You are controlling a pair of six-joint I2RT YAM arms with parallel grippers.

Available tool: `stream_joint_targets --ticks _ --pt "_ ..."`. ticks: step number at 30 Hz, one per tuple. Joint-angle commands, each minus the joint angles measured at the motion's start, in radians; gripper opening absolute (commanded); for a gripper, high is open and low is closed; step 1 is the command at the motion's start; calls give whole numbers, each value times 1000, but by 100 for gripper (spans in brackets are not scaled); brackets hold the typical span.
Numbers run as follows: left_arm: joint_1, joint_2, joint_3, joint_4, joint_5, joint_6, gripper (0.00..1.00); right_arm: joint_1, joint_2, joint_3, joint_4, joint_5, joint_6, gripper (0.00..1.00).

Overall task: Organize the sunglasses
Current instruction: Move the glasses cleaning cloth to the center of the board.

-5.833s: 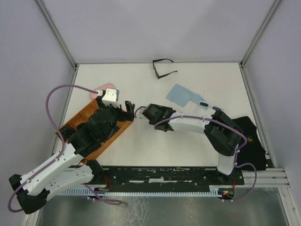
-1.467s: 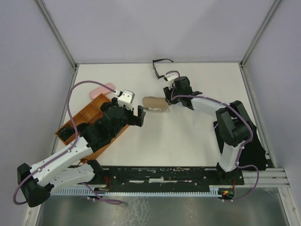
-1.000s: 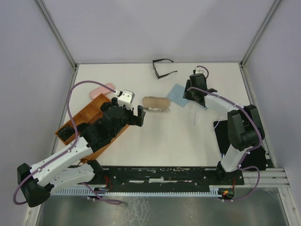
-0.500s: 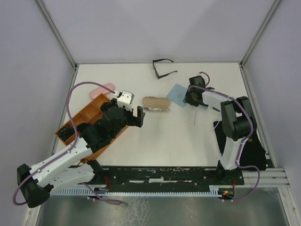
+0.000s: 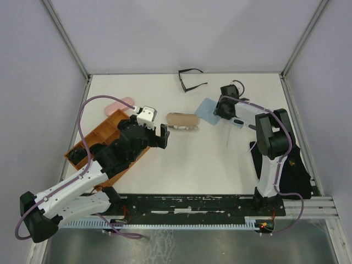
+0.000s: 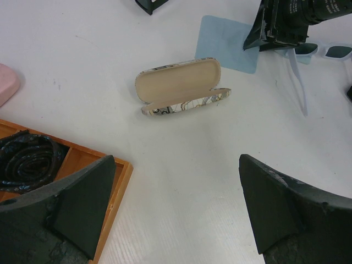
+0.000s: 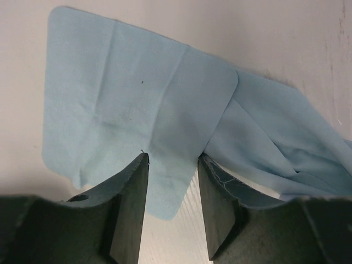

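Well, nearest my side the left pincer [image 6: 176, 165] hangs above the worktop [image 5: 181, 165] with its jaws as wide as they go and nothing between them. It sits just off the right side of the orange tray [image 5: 104, 127], which lies slanted along the worktop's left edge. One tray compartment holds a dark coiled thing [image 6: 27, 159] that I cannot identify. A pink case [image 5: 118, 103] lies just beside the tray's far end. A black sheet [image 5: 294, 165] covers the near right corner.

About mid-worktop a patterned case [image 6: 179, 82] lies open, tan lining up, with nothing in it. Just beyond it toward the right edge lies the light-blue cloth [image 7: 126, 88], partly folded over itself. The right pincer [image 7: 172, 159] is low over the cloth's edge. Its jaws are roughly half apart, straddling a corner of the fabric, and I see nothing clamped.

Pale-framed sunglasses [image 6: 319, 50] with dark lenses lie on the worktop just beside the cloth on its right. One arm is unfolded and points toward the near edge. The thin black-framed sunglasses [image 5: 196, 87] lie at the far edge, near its middle, arms spread, well apart from both pincers.
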Motion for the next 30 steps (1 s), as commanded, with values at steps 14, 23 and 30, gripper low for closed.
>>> stream_joint_targets --ticks 14,23,30 --pt "0 -16 6 34 -14 -27 100 -3 -8 -10 44 -38 -99 4" --pt "1 3 10 52 19 -34 100 43 -181 -162 21 -50 -116 0" --pt "1 26 19 71 56 -48 99 113 -309 -330 8 -57 -99 0"
